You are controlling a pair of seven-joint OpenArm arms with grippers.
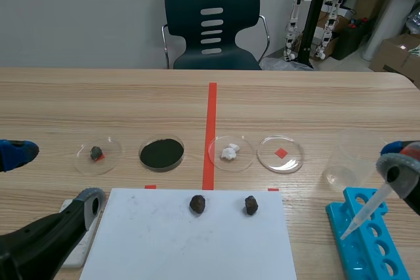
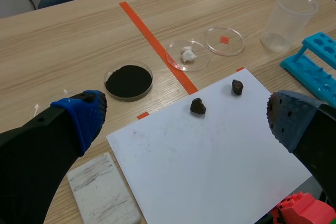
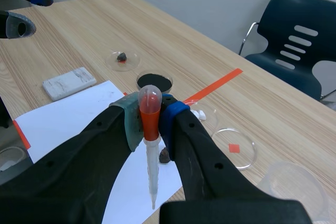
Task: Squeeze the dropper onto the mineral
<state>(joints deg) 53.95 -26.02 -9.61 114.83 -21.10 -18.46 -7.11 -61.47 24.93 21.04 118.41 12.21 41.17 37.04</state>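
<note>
Dropper [image 3: 152, 166] hangs tip-down, pinched at its orange neck in the right hand [image 1: 396, 160], well past the right edge of the white paper [image 1: 164, 240]. Near the paper's far edge lie a left mineral [image 1: 197, 204] and a right mineral [image 1: 250, 205]. The left hand [image 2: 184, 115] hovers spread open at the paper's left side.

The left gripper [image 2: 185, 119] and right gripper [image 3: 149, 119] are each formed of two thick matte-black fingers [image 3: 202, 153]; every tip is capped by a soft dotted pad [image 2: 84, 115], blue or grey-green.
</note>
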